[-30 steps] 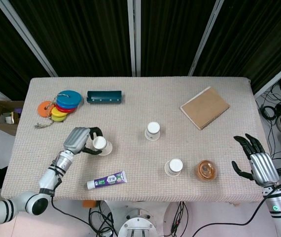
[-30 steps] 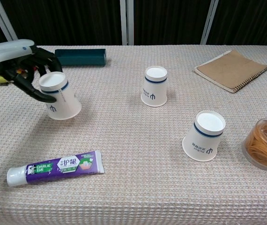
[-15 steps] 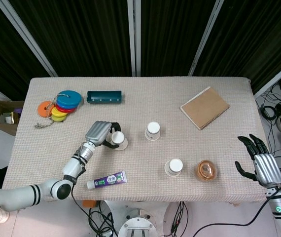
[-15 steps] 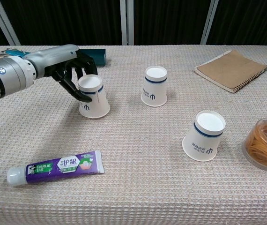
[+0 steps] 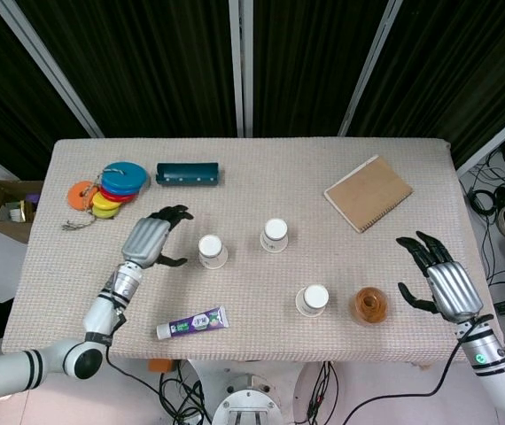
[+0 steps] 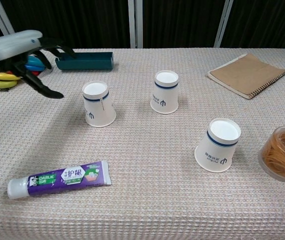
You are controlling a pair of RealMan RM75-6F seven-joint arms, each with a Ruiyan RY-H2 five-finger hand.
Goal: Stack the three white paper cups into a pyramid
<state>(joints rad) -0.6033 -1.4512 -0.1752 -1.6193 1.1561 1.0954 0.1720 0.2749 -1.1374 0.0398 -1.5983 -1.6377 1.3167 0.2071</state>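
Cups are what we watch, three white paper ones, all upside down and apart on the woven table [image 5: 412, 177]. Our left hand [image 5: 149, 237] floats at centre left of the head view with fingers spread and nothing in them, just left of the nearest cup [image 5: 212, 251] and not touching it; in the chest view that hand [image 6: 20, 52] sits at the upper left and the cup [image 6: 98, 104] just right of it. Our right hand [image 5: 440, 282] hangs at the lower right edge, fingers fanned apart and empty. A second cup [image 5: 275, 235] stands near the middle of the frame, just right of the first, and a third [image 5: 313, 299] sits lower, beside a clear tub of rubber bands [image 5: 370, 305]. Below the left hand lies a purple toothpaste tube [image 5: 192, 322]. Coloured discs [image 5: 111, 188] and a teal tray [image 5: 187, 173] occupy the upper left, and a brown notebook [image 5: 368, 192] the upper right.
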